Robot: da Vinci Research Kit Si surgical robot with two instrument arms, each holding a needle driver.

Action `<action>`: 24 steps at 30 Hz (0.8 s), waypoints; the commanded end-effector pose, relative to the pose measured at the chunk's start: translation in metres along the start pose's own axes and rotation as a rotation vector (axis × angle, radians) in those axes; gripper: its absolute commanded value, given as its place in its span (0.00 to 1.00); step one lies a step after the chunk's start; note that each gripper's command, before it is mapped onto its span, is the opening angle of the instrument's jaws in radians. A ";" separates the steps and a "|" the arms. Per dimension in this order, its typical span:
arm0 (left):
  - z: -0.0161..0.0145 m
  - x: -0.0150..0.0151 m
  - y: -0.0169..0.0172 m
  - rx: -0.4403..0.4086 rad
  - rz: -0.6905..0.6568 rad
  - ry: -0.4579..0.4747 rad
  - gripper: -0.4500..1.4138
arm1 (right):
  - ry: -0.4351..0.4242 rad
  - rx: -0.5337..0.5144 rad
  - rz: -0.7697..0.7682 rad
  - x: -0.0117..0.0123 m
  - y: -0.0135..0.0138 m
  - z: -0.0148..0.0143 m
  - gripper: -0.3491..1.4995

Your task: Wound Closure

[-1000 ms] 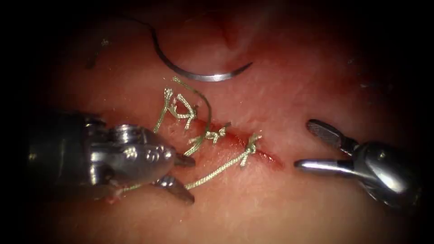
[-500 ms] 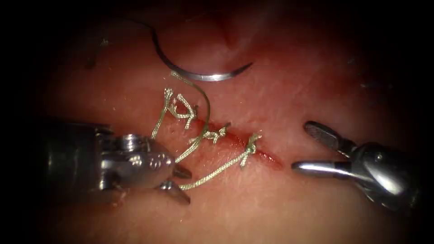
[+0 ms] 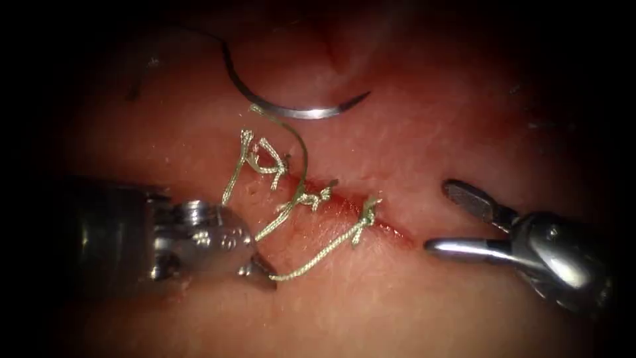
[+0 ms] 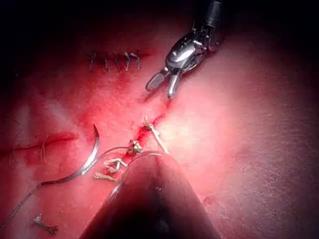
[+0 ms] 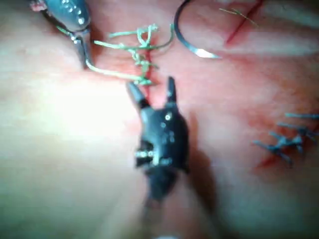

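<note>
The cut (image 3: 344, 207) runs across the tissue (image 3: 411, 139) with knotted stitches (image 3: 311, 197) along it. My left tool (image 3: 265, 273), on the cut's left, is shut on the free tail of thread (image 3: 318, 252) that leads to the rightmost knot (image 3: 368, 213). The right wrist view shows that tail (image 5: 112, 73) running from the left tool (image 5: 85, 62). My right tool (image 3: 440, 219) stands open to the right of the cut and holds nothing; its jaws (image 5: 149, 89) are spread. The curved needle (image 3: 291, 109) lies loose on the tissue beyond the cut, held by neither tool.
Thread from the needle's tail end (image 3: 222, 46) trails off to the far left. In the left wrist view the right tool (image 4: 164, 84) hovers past the cut (image 4: 149, 127), and a second, stitched cut (image 4: 114, 59) lies farther off. The needle (image 4: 84, 164) rests beside my shaft (image 4: 149, 199).
The left tool's jaws, open around the thread tail a second ago, have shut on it and drawn slightly left and down. The right tool drifted a little left. The needle has not moved.
</note>
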 end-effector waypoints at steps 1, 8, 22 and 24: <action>0.0000 0.0008 -0.0005 0.022 0.025 0.021 0.00 | 0.002 0.006 0.000 -0.0003 -0.0002 0.0010 0.95; -0.0029 0.0047 -0.0026 0.060 0.036 0.086 0.00 | -0.063 0.004 -0.106 0.0004 -0.0011 0.0023 0.96; -0.0041 0.0049 -0.0038 0.063 0.034 0.087 0.00 | -0.113 -0.040 -0.380 0.0021 -0.0052 0.0074 0.99; -0.0043 0.0048 -0.0036 0.061 0.034 0.088 0.00 | -0.114 -0.046 -0.378 0.0023 -0.0052 0.0077 0.99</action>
